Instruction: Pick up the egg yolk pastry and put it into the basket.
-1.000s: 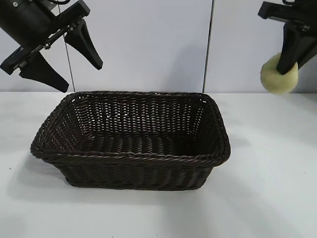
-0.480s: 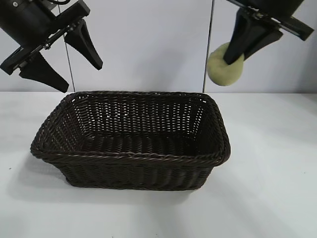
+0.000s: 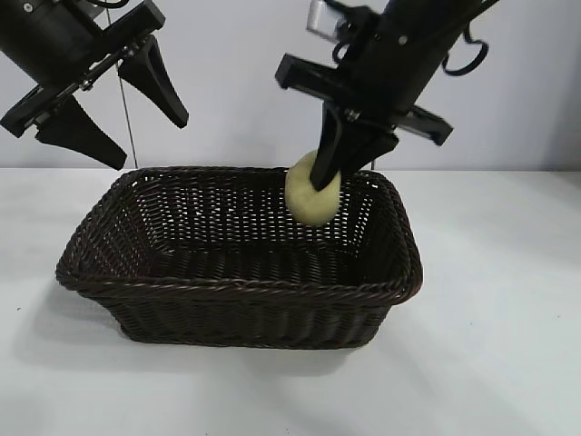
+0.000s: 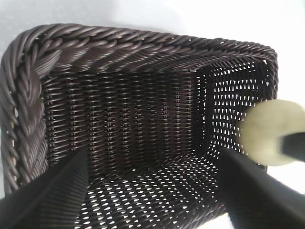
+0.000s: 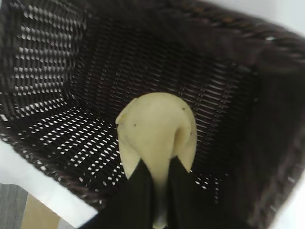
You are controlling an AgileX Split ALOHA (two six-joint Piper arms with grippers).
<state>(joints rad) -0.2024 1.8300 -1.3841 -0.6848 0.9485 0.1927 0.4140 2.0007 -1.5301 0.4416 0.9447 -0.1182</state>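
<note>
The dark brown wicker basket [image 3: 100, 272] stands in the middle of the white table. My right gripper [image 3: 325, 177] is shut on the pale yellow egg yolk pastry [image 3: 311, 202] and holds it inside the basket's far right part, above the floor and near the back wall. In the right wrist view the pastry [image 5: 155, 126] is pinched between the two black fingers [image 5: 138, 191], with the basket [image 5: 43, 62] below. My left gripper [image 3: 136, 127] is open and empty, raised above the basket's far left corner. Its wrist view shows the basket [image 4: 119, 43] and the pastry [image 4: 267, 133].
White table [image 3: 490, 363] lies all around the basket, with a pale wall behind. The right arm [image 3: 399, 54] reaches down over the basket's back right part.
My right gripper has carried the pastry leftward and down, from high at the right of the basket to inside its far right part. The left arm has not moved.
</note>
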